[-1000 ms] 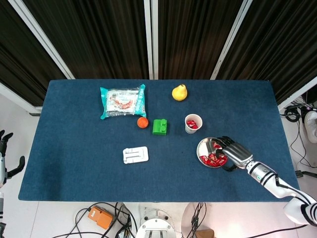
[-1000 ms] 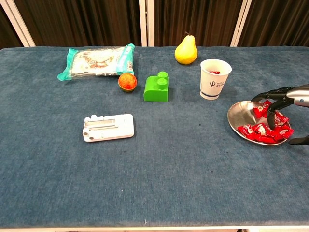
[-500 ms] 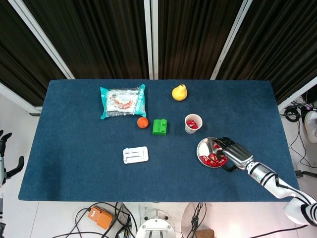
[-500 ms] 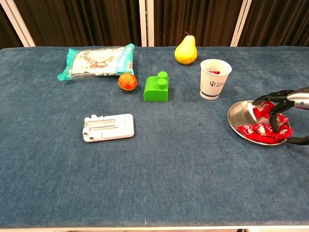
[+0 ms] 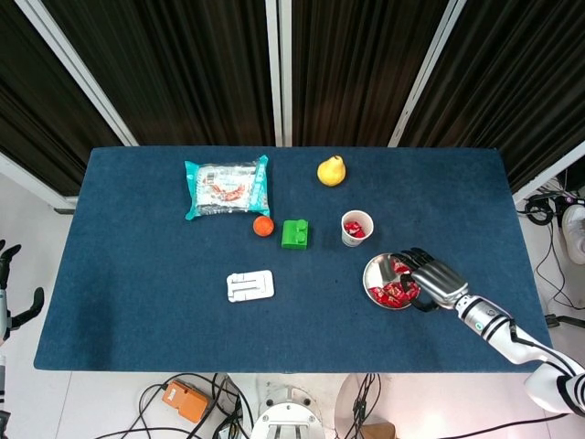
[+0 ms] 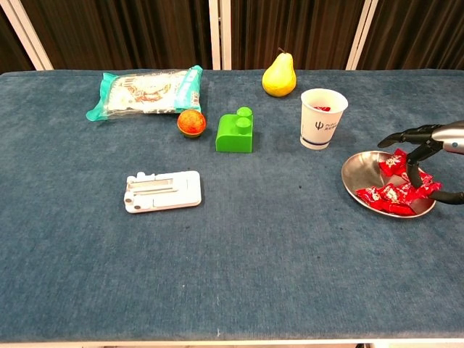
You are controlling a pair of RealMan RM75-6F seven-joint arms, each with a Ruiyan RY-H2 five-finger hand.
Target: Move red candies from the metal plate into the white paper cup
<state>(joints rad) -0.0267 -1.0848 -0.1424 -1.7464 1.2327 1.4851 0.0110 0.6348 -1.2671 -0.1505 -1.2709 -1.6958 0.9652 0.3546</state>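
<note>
Near the right front edge of the bench: metal plate (image 5: pixel 374 272) with a heap of red candies (image 6: pixel 395 192) on it, bunched toward the plate's right side, its left part bare.
Cup: white paper cup (image 6: pixel 322 118) stands upright just behind and to the left of the plate, with some red candy already showing inside it.
Right hand: right hand (image 5: pixel 437 281) reaches over the plate's right rim, fingers (image 6: pixel 415 168) spread and curved down among the candies; whether one is pinched cannot be told from either view.
Left hand: left hand (image 5: pixel 13 299) hangs off the left edge of the bench, away from everything; its grasp cannot be told.
Handling: the candies look light, small and wrapped in glossy foil, so likely slippery and crinkly; a pinch across one wrapper's middle or twisted end should hold best, taking a piece off the top of the heap.
Risk: the plate is smooth and shallow, so it may slide or tip if pressed at the rim.
Surface: blue cloth (image 5: pixel 137 274) covers the bench and should give some grip.
Other things: pear (image 6: pixel 278 75), snack bag (image 6: pixel 145 90), orange ball (image 6: pixel 191 122), green block (image 6: pixel 235 132) toward the back; white holder (image 6: pixel 161 191) mid-bench.
Room: dark curtains behind with pale upright posts; cables on the floor at the front.
</note>
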